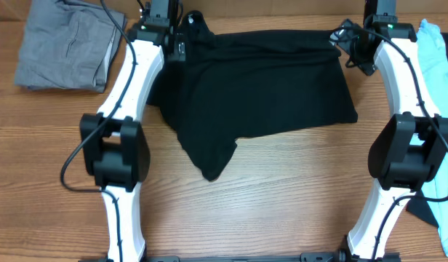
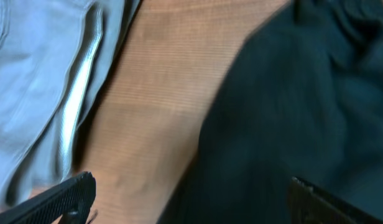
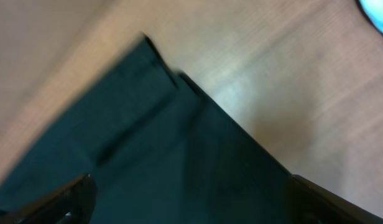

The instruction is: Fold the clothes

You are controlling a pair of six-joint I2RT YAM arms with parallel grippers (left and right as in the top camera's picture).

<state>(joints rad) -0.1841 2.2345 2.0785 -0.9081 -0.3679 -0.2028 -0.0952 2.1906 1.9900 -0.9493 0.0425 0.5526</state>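
Note:
The black shirt lies spread across the far middle of the table, with one sleeve pointing toward the front. No logo or neck label shows. My left gripper hovers over the shirt's far left edge; in the left wrist view its fingers are wide apart and empty, over the shirt's edge and bare wood. My right gripper is over the shirt's far right corner; in the right wrist view its fingers are wide apart above the black fabric.
A grey folded garment lies at the far left, also in the left wrist view. A light blue shirt lies at the right edge, and a corner of it shows in the right wrist view. A dark cloth sits beyond the right arm.

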